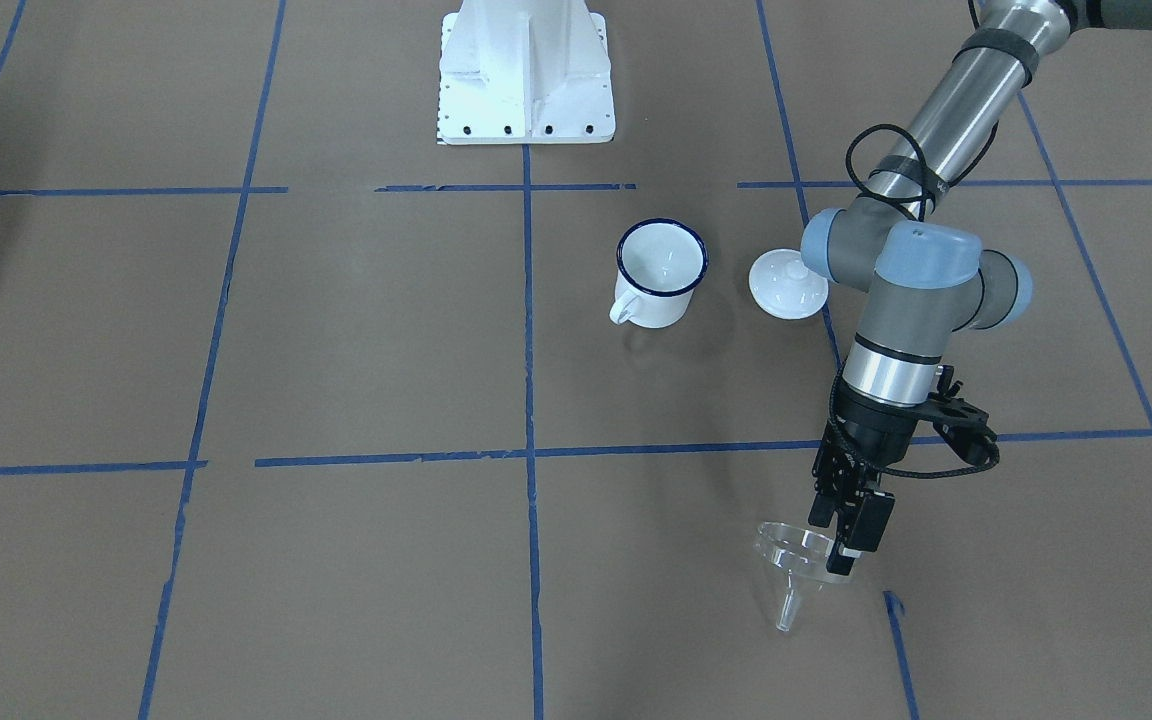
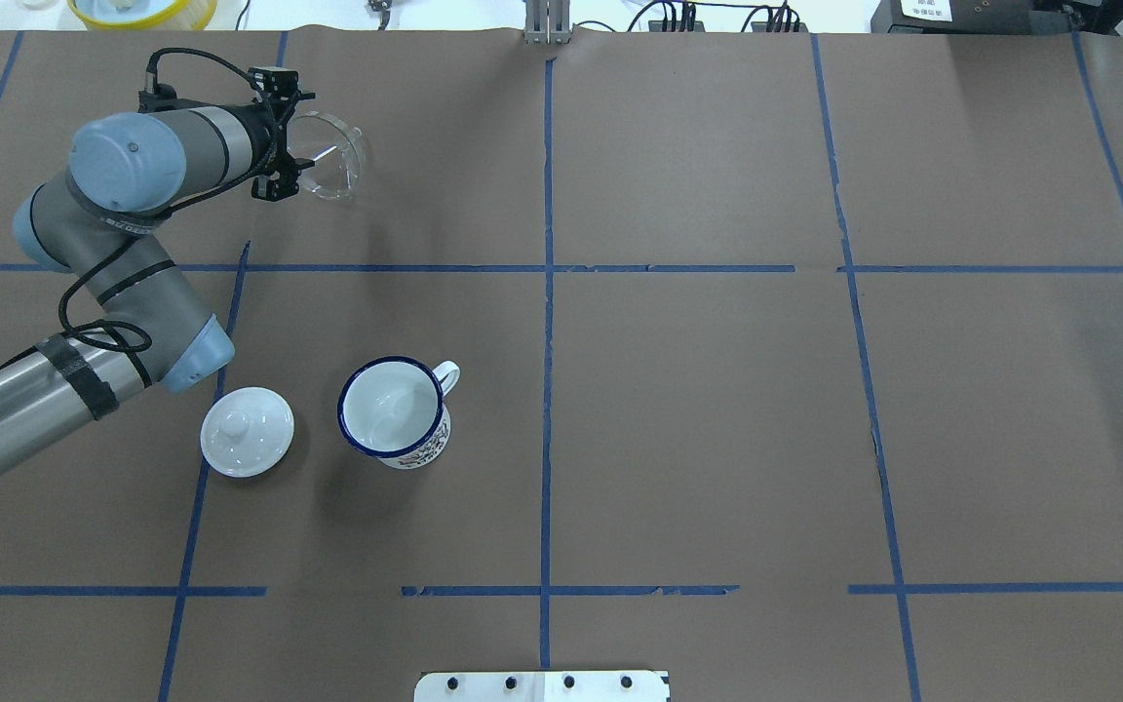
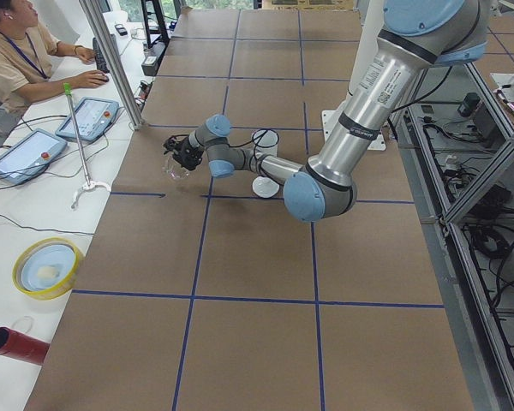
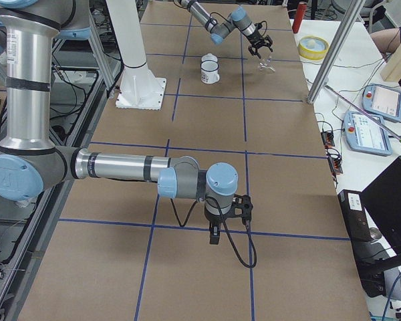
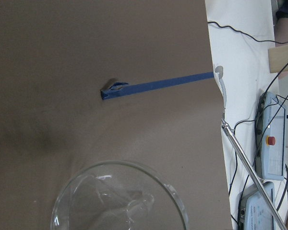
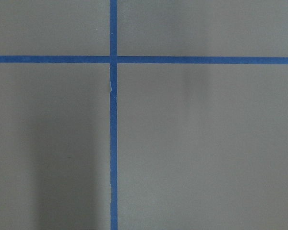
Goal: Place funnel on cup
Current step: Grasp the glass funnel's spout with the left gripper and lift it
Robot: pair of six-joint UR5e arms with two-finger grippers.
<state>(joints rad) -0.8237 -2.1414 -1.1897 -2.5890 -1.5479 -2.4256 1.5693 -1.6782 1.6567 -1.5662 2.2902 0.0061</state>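
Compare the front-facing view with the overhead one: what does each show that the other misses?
Front-facing only: the funnel in profile, its thin stem slanting down below the rim, which the left gripper is closing on. Overhead only: a coloured pattern on the outer wall of the cup, and a yellow dish past the table's far edge. Both: the cup upright and empty, the white lid beside it, and the funnel well apart from both.

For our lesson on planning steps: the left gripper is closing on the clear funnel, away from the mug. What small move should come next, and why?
Probably carry the funnel toward the cup, stem down: the left gripper is closing on its rim, and the cup stands upright, open and empty, some way off.
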